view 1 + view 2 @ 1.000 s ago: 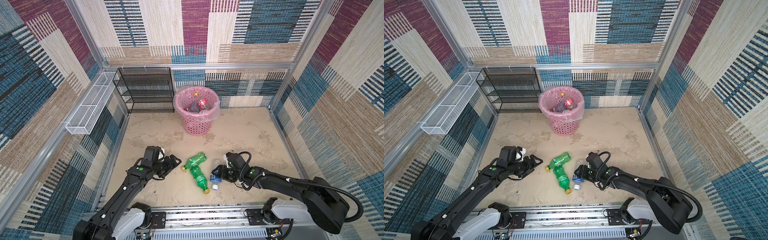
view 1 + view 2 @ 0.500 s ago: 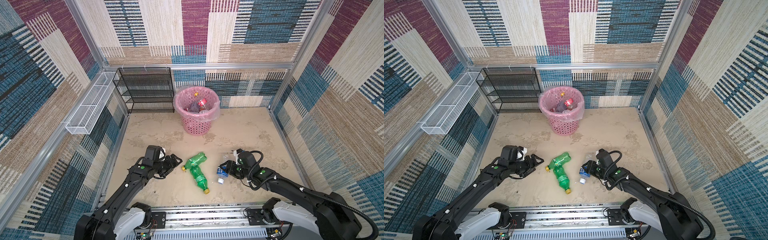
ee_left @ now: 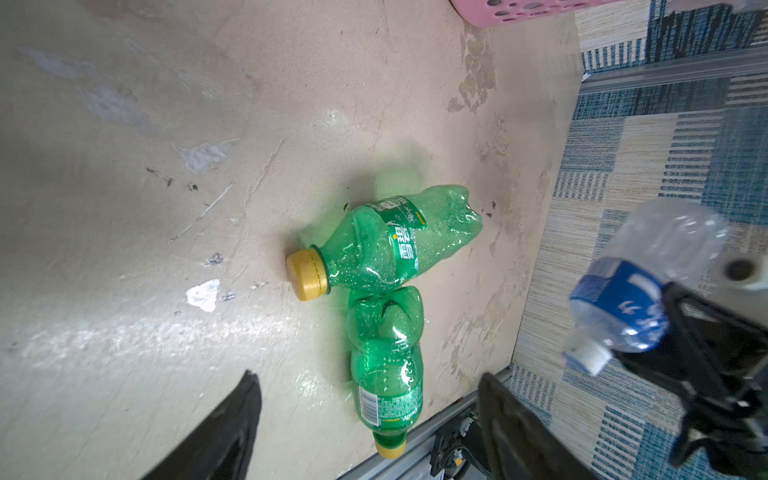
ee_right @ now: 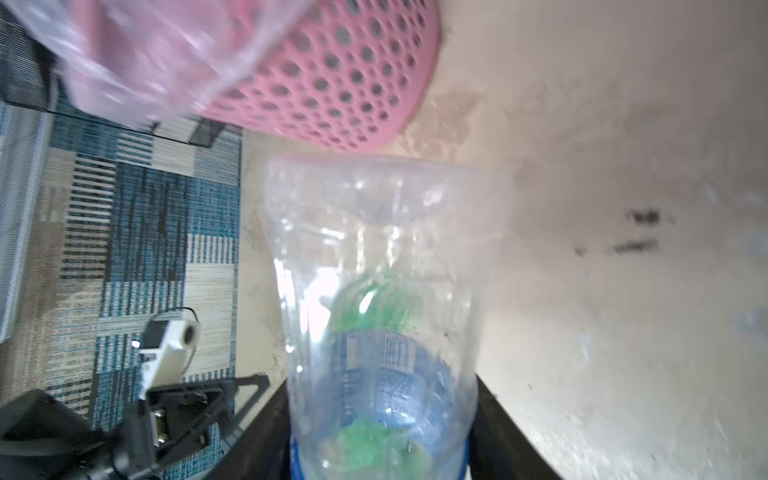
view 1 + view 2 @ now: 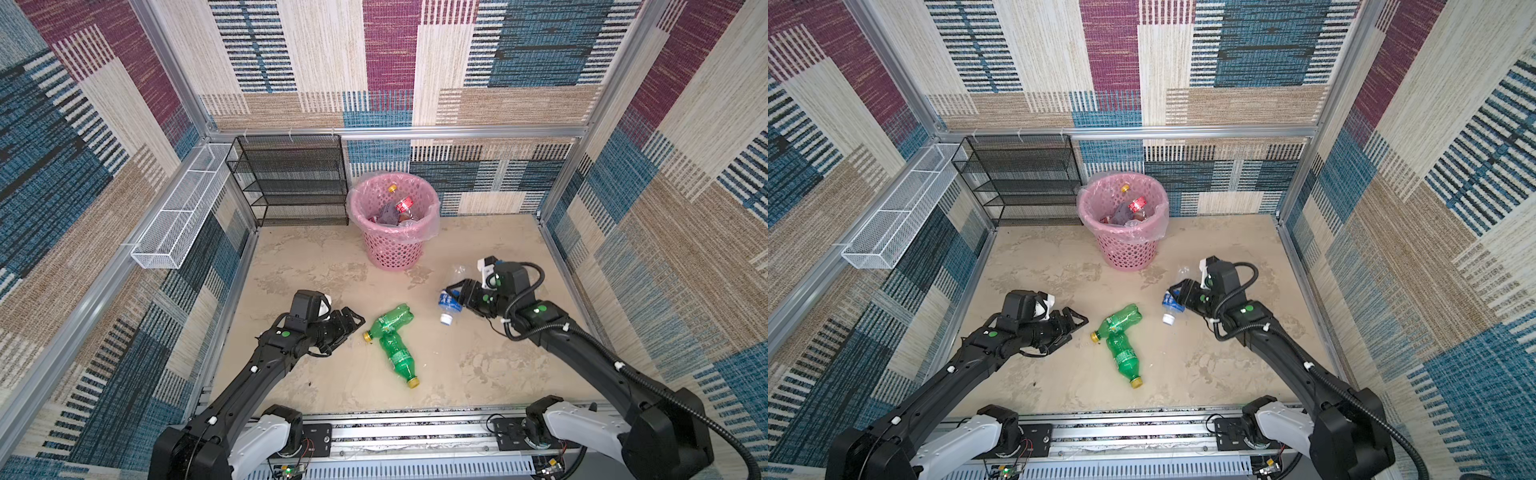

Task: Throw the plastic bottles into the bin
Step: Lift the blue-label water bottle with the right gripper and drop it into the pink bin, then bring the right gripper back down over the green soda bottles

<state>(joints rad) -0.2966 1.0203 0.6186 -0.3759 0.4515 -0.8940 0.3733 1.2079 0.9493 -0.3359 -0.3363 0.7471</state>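
My right gripper is shut on a clear plastic bottle with a blue label. It holds the bottle above the floor, white cap down, to the front right of the bin. Two green bottles with yellow caps lie touching on the floor in the middle. My left gripper is open just left of them, holding nothing. The pink bin stands at the back with several bottles inside.
A black mesh rack stands left of the bin against the back wall. A long white wire basket hangs on the left wall. Patterned walls close in three sides, and a metal rail runs along the front.
My right gripper has lifted the blue-label bottle off the floor beside the green ones and carried it right and back, toward the bin. The left arm has hardly moved.
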